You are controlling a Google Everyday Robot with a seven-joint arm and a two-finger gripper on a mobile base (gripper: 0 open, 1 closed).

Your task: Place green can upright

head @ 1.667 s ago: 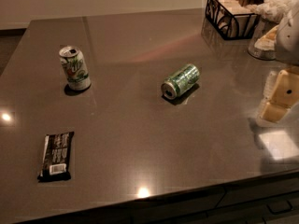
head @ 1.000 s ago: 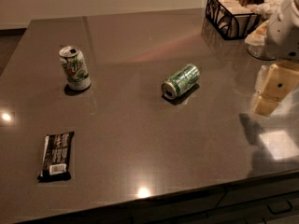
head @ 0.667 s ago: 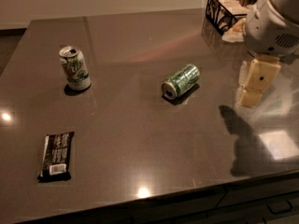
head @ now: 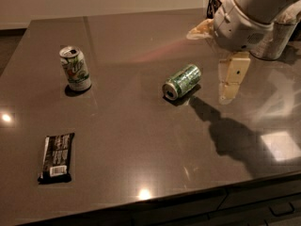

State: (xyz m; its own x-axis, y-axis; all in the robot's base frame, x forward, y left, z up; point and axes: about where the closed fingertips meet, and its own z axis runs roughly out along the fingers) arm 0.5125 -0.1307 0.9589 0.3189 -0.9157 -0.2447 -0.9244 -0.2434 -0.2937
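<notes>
The green can (head: 182, 81) lies on its side near the middle of the dark table (head: 141, 140), its silver top facing the front left. My gripper (head: 228, 94) hangs from the white arm (head: 244, 20) at the right. It points down above the table, just to the right of the can and apart from it. It holds nothing that I can see.
A mostly white can with green lettering (head: 75, 68) stands upright at the left. A dark snack bar (head: 56, 157) lies flat at the front left. A dark basket (head: 213, 1) sits at the back right, mostly hidden by the arm. The table's front edge runs along the bottom.
My arm and gripper have moved in from the right edge toward the left, and are now close beside the green can. The cans and the snack bar have not moved.
</notes>
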